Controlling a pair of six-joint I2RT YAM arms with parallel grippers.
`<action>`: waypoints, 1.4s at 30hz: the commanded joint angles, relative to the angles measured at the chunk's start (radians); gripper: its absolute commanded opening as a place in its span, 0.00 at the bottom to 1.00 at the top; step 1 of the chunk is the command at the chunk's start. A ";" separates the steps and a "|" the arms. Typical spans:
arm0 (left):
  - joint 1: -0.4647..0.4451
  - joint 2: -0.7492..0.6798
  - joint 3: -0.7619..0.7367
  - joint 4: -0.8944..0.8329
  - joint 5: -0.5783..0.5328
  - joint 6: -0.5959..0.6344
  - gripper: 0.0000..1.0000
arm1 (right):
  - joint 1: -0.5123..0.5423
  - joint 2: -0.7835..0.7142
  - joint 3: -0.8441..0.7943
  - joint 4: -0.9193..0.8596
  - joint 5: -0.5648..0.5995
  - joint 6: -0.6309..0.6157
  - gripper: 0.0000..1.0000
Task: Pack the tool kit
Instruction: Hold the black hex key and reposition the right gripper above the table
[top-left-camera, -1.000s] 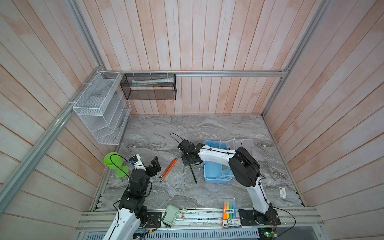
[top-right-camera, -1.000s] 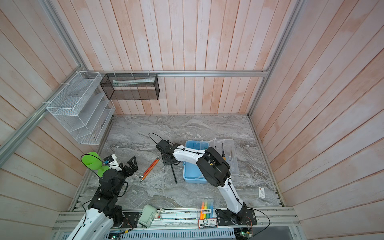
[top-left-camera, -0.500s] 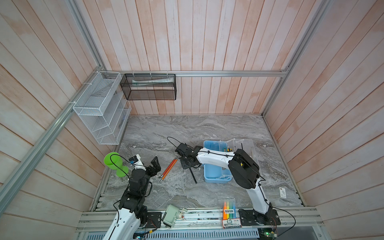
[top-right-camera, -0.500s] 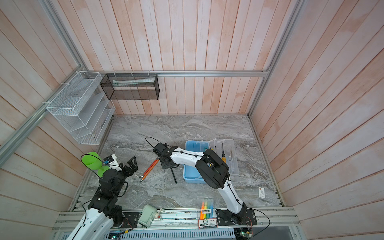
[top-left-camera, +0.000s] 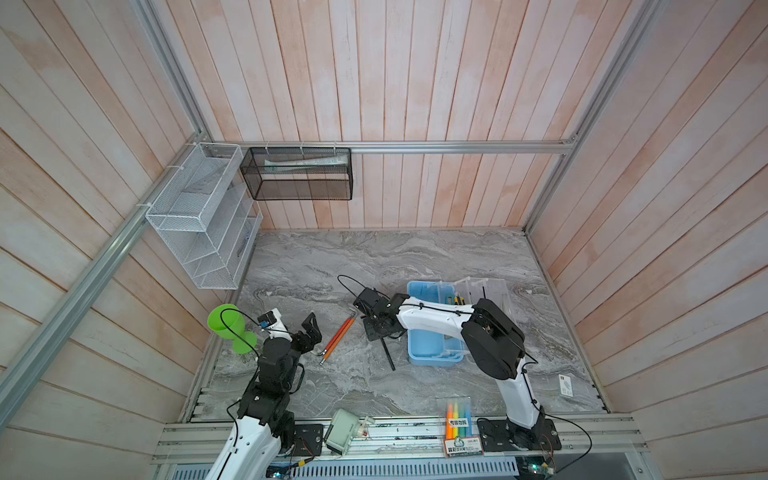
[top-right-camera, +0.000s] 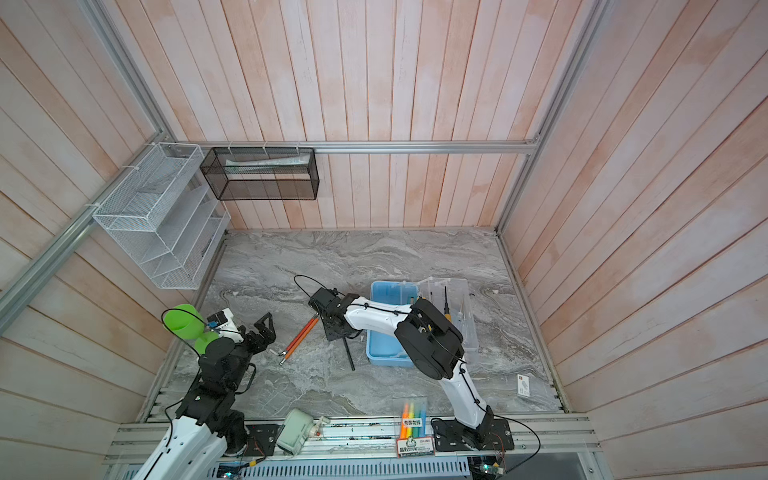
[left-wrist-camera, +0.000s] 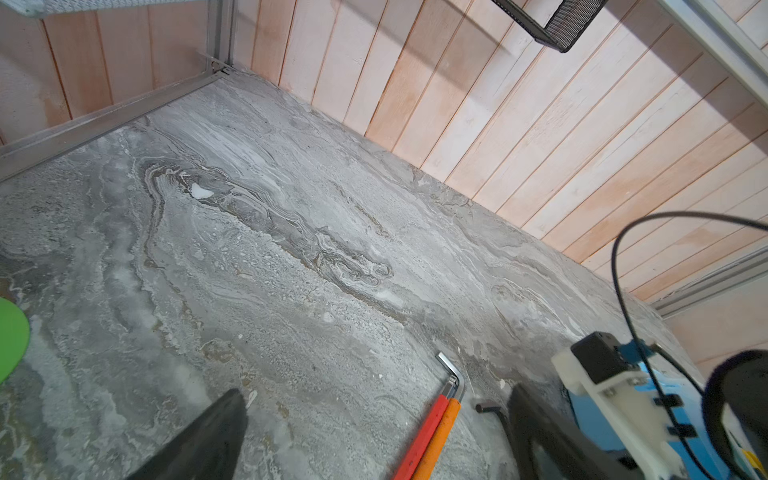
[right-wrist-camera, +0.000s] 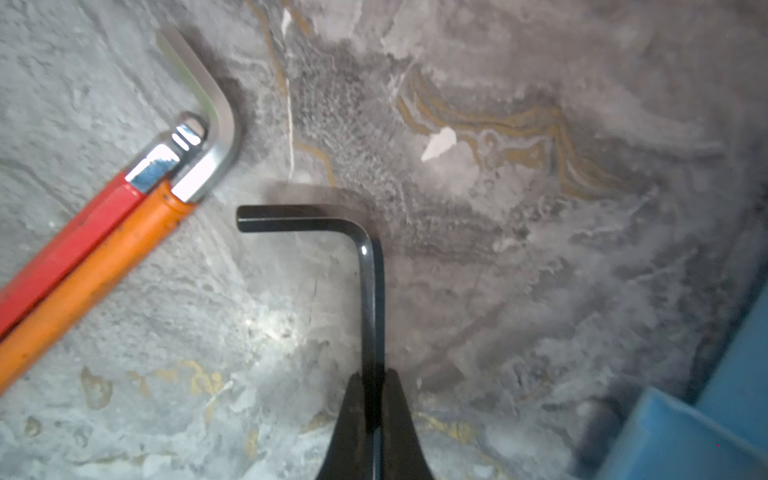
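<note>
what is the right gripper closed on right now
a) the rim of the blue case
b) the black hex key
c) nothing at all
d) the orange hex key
b: in the right wrist view the right gripper has its fingertips pinched on the long shaft of the black hex key, while the orange hex key lies apart on the table.

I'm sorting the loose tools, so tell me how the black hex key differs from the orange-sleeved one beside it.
The black hex key is bare dark metal; the orange hex key has a shiny steel bend and a coloured sleeve. The right hand is shut on the black one; the orange one lies free against a red hex key. Both are L-shaped and lie on the table.
</note>
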 joint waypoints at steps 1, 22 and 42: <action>0.004 0.000 -0.012 0.024 0.014 0.015 1.00 | -0.002 -0.086 -0.042 -0.031 -0.006 0.020 0.00; 0.004 0.001 -0.012 0.026 0.017 0.015 1.00 | -0.004 -0.338 -0.156 -0.019 0.071 0.086 0.00; 0.004 0.000 -0.013 0.025 0.017 0.015 1.00 | -0.010 -0.012 0.022 0.014 -0.001 0.007 0.00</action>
